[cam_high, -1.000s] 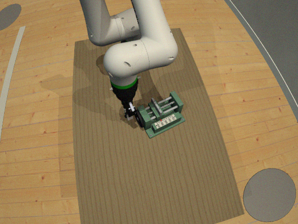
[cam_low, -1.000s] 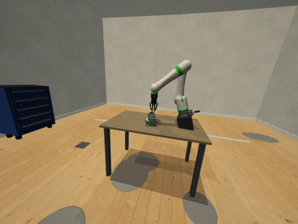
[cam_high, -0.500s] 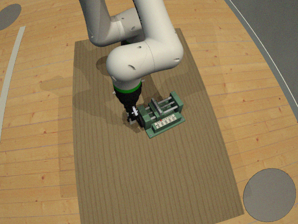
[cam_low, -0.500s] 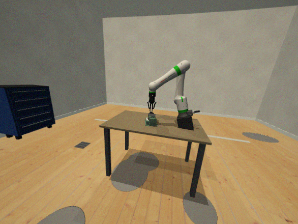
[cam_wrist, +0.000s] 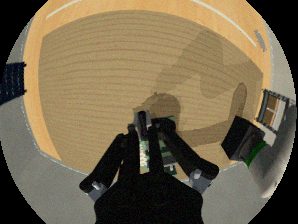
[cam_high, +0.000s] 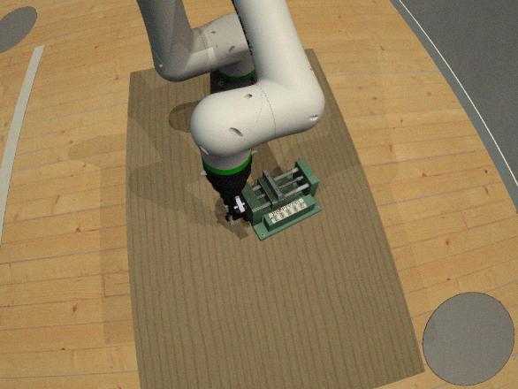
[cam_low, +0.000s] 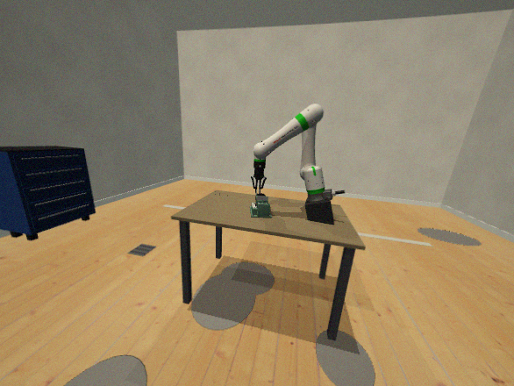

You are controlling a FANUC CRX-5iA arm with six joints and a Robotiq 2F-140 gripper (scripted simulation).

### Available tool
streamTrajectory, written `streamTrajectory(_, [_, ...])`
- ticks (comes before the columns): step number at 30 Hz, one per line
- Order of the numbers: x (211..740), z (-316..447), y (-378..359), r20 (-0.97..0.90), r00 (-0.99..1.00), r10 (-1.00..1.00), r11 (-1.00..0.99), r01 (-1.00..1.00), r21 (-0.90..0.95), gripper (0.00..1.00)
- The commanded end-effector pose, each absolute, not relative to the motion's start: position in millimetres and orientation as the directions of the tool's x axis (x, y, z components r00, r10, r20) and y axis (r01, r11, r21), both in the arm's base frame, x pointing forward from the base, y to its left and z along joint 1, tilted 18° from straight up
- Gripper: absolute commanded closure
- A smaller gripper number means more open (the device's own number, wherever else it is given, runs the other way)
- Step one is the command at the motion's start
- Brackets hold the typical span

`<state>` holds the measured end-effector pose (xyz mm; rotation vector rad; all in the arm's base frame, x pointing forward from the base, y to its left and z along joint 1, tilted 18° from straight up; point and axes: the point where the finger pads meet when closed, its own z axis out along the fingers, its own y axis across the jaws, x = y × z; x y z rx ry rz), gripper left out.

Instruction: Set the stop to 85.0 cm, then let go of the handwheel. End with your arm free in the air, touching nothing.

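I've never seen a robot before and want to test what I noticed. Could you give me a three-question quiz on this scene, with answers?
1. Which is the black metal pincer beside?
A) The arm's own base
B) The green metal device with grey rods
C) A table leg

2. True or false: the dark-blue metal drawer cabinet stands on the brown rectangular table.

3. Fill in: the small pointer at the device's long cream scale is ____ in colour.

Key: 1 B; 2 false; 3 red.
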<state>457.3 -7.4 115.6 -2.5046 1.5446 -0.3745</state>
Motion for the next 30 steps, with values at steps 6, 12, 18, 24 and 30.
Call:
streamTrajectory(6, [467.6,102.8,-4.2,0.121,0.430,-0.895,-0.446,-0.851,-0.277,0.96])
streamTrajectory(12, [470.6,92.4,-4.2,0.121,0.430,-0.895,-0.446,-0.851,-0.277,0.96])
streamTrajectory(18, [468.6,76.0,-7.4,0.121,0.430,-0.895,-0.446,-0.851,-0.277,0.96])
streamTrajectory(24, [460.7,64.7,-12.7,0.121,0.430,-0.895,-0.446,-0.851,-0.277,0.96])
streamTrajectory(30, [453.6,60.4,-16.7,0.121,0.430,-0.895,-0.446,-0.851,-0.277,0.96])
